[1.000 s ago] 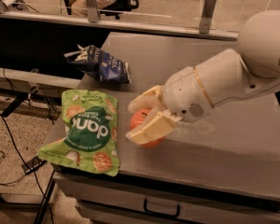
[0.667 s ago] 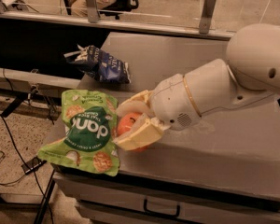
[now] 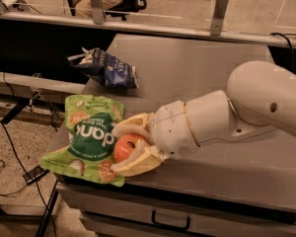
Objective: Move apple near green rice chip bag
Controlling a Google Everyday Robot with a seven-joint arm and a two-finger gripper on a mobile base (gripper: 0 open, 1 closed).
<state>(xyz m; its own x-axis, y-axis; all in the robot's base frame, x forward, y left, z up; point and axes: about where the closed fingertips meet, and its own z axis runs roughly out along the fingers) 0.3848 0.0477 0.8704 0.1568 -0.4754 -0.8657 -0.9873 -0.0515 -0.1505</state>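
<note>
The green rice chip bag (image 3: pixel 87 139) lies flat at the front left corner of the grey table (image 3: pixel 222 78), partly over its left edge. The apple (image 3: pixel 127 147) is red-orange and sits between my gripper's two cream fingers (image 3: pixel 133 166), right at the bag's right edge and over its border. My gripper (image 3: pixel 119 147) is opening around the apple, low at the table surface; I cannot tell whether the apple rests on the bag or the table. My white arm reaches in from the right.
A dark blue bag with white print (image 3: pixel 106 69) lies behind the green bag near the table's left edge. A rail with glass panels (image 3: pixel 153 28) runs along the back. A drawer handle (image 3: pixel 170 223) shows under the front edge. Cables lie on the floor at left.
My gripper has carried the apple leftward and down, from the middle of the table to the green bag's right edge.
</note>
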